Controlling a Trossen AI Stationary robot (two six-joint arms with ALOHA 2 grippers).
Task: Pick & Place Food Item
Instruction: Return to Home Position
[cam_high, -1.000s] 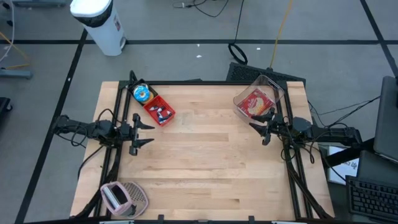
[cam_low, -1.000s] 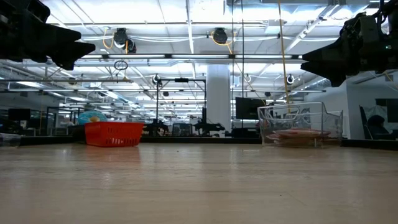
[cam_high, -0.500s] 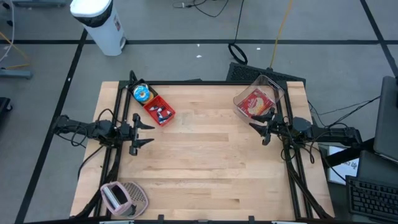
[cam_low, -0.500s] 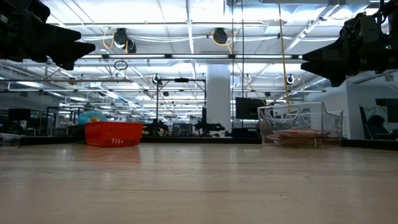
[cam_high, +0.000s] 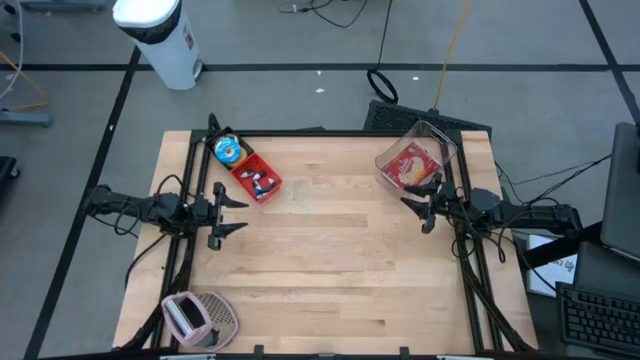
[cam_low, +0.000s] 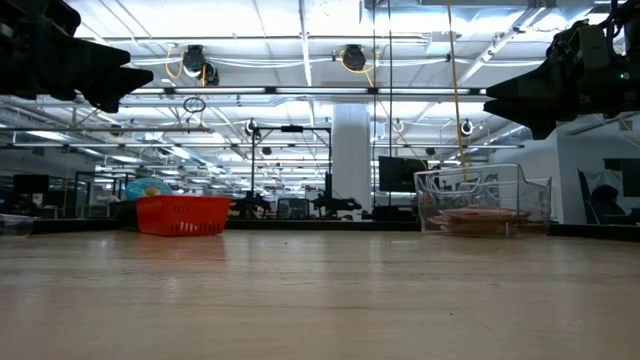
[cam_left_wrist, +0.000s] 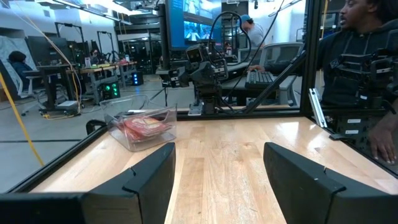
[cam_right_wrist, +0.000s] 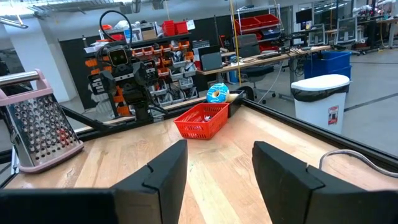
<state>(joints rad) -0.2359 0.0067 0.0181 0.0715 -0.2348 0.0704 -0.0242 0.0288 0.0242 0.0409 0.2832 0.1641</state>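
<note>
High view: rectangular red mesh bin (cam_high: 254, 178) sits on the wooden desk (cam_high: 330, 260) near the left tool (cam_high: 238, 214), long axis diagonal, dark bottles (cam_high: 263, 183) inside. Left tool and right tool (cam_high: 418, 206) hover with fingers spread, empty.

One red bin (cam_low: 183, 216), one clear tub (cam_low: 500, 192), one grater (cam_right_wrist: 40, 124).

Wooden table (cam_high: 330, 250), red bin (cam_high: 241, 170), clear container (cam_high: 441, 141), pink grater (cam_high: 200, 318)

Pink grater (cam_high: 190, 318) at a table (cam_high: 330, 270) corner, white trash can (cam_high: 158, 35) on floor, person (cam_left_wrist: 360, 68) in dark hoodie
</note>
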